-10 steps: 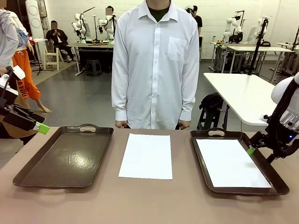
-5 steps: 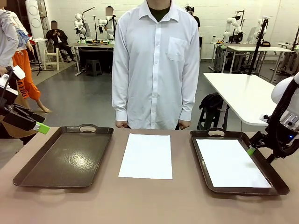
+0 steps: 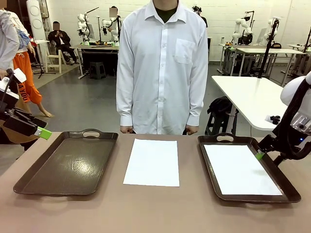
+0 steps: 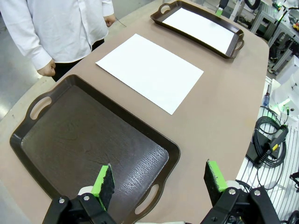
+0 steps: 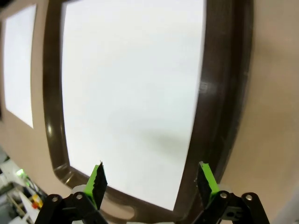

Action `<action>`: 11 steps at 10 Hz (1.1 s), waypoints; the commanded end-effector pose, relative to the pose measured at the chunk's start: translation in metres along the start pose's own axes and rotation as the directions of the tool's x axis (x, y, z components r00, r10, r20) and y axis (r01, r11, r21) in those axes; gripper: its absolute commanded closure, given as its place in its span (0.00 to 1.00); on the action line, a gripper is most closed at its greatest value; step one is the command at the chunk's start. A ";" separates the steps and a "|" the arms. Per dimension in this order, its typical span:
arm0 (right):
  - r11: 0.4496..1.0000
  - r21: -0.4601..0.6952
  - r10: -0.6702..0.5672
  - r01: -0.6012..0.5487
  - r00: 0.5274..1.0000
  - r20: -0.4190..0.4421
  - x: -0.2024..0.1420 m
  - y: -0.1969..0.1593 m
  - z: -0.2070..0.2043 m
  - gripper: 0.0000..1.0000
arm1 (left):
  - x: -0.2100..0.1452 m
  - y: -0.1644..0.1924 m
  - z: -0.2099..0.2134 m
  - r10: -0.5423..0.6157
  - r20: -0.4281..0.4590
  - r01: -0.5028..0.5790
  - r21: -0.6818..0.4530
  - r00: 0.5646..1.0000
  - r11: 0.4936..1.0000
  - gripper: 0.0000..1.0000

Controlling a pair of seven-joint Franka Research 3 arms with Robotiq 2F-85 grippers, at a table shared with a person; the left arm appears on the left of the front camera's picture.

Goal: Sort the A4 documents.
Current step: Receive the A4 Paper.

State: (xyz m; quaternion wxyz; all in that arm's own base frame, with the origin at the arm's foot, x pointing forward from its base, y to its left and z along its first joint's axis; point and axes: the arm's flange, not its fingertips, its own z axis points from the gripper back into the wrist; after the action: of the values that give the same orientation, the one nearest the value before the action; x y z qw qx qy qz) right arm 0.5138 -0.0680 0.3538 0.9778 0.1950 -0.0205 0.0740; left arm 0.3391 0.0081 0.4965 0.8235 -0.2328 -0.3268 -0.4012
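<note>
One A4 document [image 3: 151, 162] lies flat on the table's middle between two dark brown trays; in the left wrist view this sheet [image 4: 149, 70] sits beyond the near tray. A second sheet [image 3: 240, 169] lies inside the right tray [image 3: 206, 162]. My right gripper [image 3: 262, 154] hovers just above that tray's right rim, open and holding nothing; its own view looks down on the sheet [image 5: 131, 93] between the open fingers [image 5: 152, 179]. My left gripper [image 3: 41, 128] hangs open off the table's left side, above the near end of the left tray [image 4: 84, 140], its fingers [image 4: 159, 179] holding nothing.
The left tray [image 3: 68, 165] holds nothing. A person in a white shirt stands at the far edge, fists [image 3: 127, 129] resting near the table's rim. A white table [image 3: 252, 99] stands behind on the right. Cables [image 4: 268, 140] lie on the floor beside the table.
My right arm has lifted slightly above the right tray's rim. Sheets, trays, left arm and person are unmoved.
</note>
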 end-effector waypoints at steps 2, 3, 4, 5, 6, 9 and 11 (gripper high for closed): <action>0.916 0.074 0.381 -0.393 0.914 0.139 -0.031 0.036 0.032 0.00 | -0.001 0.002 0.000 -0.013 0.014 0.013 -0.011 1.000 1.000 0.00; 0.881 0.073 0.446 -0.468 0.872 0.204 -0.046 0.045 0.048 0.00 | -0.001 0.002 0.000 -0.013 0.014 0.013 -0.011 1.000 1.000 0.00; 0.837 0.065 0.511 -0.543 0.819 0.260 -0.063 0.054 0.064 0.00 | -0.001 0.002 0.000 -0.013 0.014 0.013 -0.011 1.000 1.000 0.00; 0.782 0.050 0.579 -0.622 0.753 0.313 -0.082 0.062 0.083 0.00 | -0.001 0.002 0.000 -0.013 0.014 0.013 -0.011 1.000 1.000 0.00; 0.752 0.003 0.613 -0.659 0.702 0.364 -0.101 0.071 0.102 0.00 | -0.001 0.002 0.000 -0.013 0.014 0.013 -0.011 1.000 1.000 0.00; 0.704 -0.027 0.663 -0.710 0.643 0.384 -0.122 0.088 0.135 0.00 | -0.001 0.002 0.000 -0.013 0.014 0.013 -0.011 1.000 1.000 0.00; 0.696 -0.042 0.679 -0.717 0.637 0.365 -0.118 0.107 0.155 0.00 | -0.001 0.002 0.000 -0.013 0.014 0.013 -0.011 1.000 1.000 0.00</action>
State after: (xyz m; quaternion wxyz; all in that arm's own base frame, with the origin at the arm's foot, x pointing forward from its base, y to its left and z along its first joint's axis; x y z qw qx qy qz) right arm 0.3735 -0.0518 0.5231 0.8371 0.2385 -0.2778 0.4065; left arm 0.3391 0.0083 0.4966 0.8236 -0.2325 -0.3268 -0.4010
